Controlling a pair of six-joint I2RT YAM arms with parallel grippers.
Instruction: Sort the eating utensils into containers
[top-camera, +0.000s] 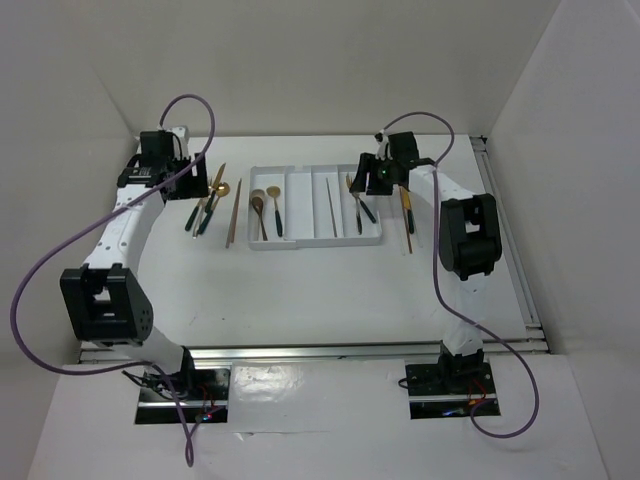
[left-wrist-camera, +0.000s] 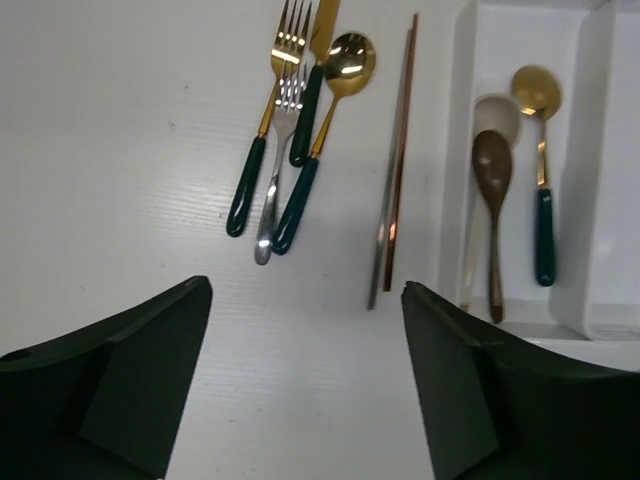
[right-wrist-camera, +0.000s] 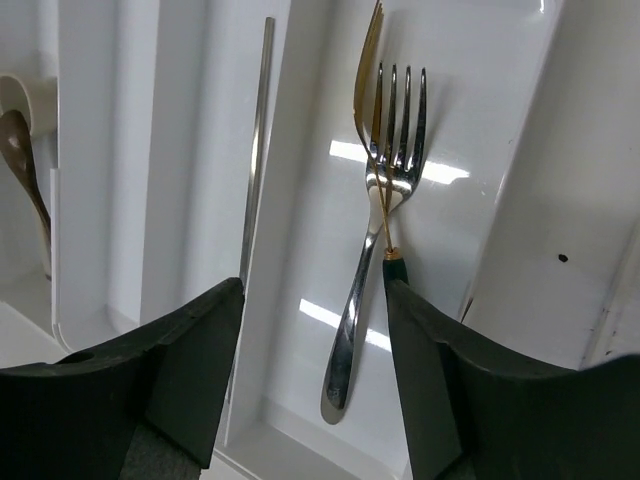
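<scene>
The white tray (top-camera: 300, 170) lies mid-table. Its left compartment holds a white, a brown (left-wrist-camera: 492, 180) and a gold spoon (left-wrist-camera: 541, 170). A thin chopstick (right-wrist-camera: 255, 160) lies in a middle compartment. The right compartment holds a silver fork (right-wrist-camera: 375, 250) with a gold fork (right-wrist-camera: 366, 100) across it. My right gripper (right-wrist-camera: 315, 300) is open just above them, the gold fork's teal handle passing under its right finger. Left of the tray lie a gold fork (left-wrist-camera: 262, 130), a silver fork (left-wrist-camera: 278, 170), a knife (left-wrist-camera: 312, 90), a gold spoon (left-wrist-camera: 330, 110) and chopsticks (left-wrist-camera: 393, 170). My left gripper (left-wrist-camera: 305, 300) is open and empty, above the table near them.
A teal-handled utensil and a thin stick (top-camera: 407, 215) lie on the table just right of the tray. The tray's left wall (left-wrist-camera: 455, 150) stands close beside the loose chopsticks. White walls close in the back and sides.
</scene>
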